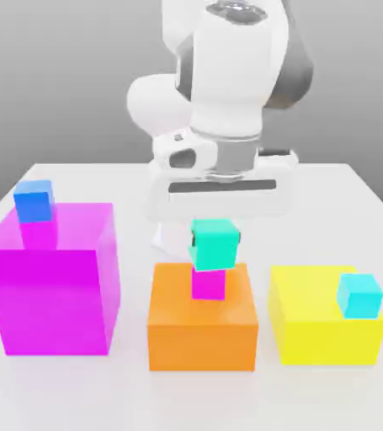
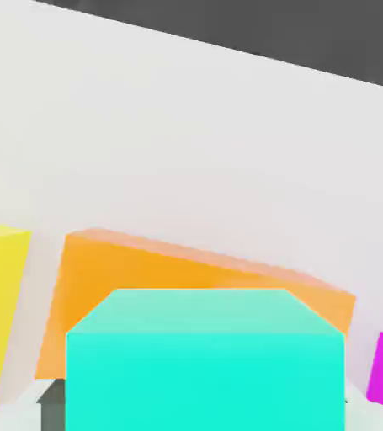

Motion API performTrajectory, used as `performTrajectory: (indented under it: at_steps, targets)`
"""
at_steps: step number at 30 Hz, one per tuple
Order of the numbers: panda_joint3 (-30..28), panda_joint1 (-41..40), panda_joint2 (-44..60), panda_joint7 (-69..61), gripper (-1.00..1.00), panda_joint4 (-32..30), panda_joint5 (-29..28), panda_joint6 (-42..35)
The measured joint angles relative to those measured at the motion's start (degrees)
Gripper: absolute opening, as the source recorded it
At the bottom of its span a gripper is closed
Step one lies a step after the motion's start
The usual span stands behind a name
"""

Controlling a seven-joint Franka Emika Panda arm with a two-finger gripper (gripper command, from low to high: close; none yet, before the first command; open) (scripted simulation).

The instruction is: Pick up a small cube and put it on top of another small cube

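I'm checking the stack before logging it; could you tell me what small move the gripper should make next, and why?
Probably keep hold and move back, away from the exterior camera, over the small magenta cube: the teal cube is still in the air, higher and nearer that camera than the small magenta cube atop the orange block.

We find the held small cube [image 1: 212, 246] between the fingers of the gripper [image 1: 215, 241], in the air and not touching the second small cube [image 1: 208, 284], which sits further from the exterior camera than the tool, on the middle block [image 1: 201, 332]. To the exterior view's left of the gripper stands the largest block [image 1: 51, 295] with a third small cube [image 1: 34, 202] on its far left corner. To the exterior view's right stands the other block [image 1: 321, 332], with a fourth small cube [image 1: 360, 295] by its right edge. All three blocks stand apart in a row on the table [image 1: 329, 194].
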Motion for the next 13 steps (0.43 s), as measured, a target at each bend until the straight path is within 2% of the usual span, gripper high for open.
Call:
performTrajectory:
  at_steps: [4, 10, 11, 13]
  targets:
    - [-1.9, 1.4, -7.7, -4.8, -1.0, -4.2, 1.7, -3.4]
    - [-1.8, 1.3, -0.4, -6.0, -1.0, -8.9, 2.3, 8.6]
    - [-1.7, 1.3, 0.5, -6.0, 1.0, -9.3, 2.3, 9.9]
    - [-1.7, 1.3, 0.5, -6.0, 1.0, -9.3, 2.3, 9.9]
